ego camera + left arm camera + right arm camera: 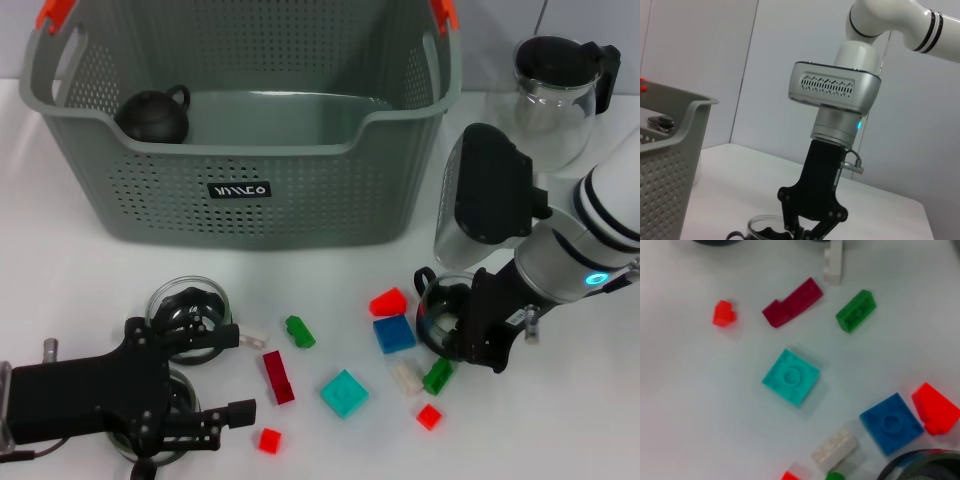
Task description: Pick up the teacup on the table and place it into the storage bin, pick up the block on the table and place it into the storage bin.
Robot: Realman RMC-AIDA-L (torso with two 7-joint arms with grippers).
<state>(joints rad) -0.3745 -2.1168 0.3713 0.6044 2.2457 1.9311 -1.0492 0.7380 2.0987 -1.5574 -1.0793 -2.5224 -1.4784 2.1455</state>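
Head view: right gripper [452, 335] over upright glass teacup [440, 312], handle leftward.

From my remote station: work surface is a white table [90, 270], matte, evenly lit, w/ soft shadows only. Behind it a plain pale grey wall [695, 55], w/ vertical panel seams visible in the left wrist view. Table's far edge meets the wall at a clean line. No window or floor seen from here. Lighting diffuse, approx. overhead, no glare.
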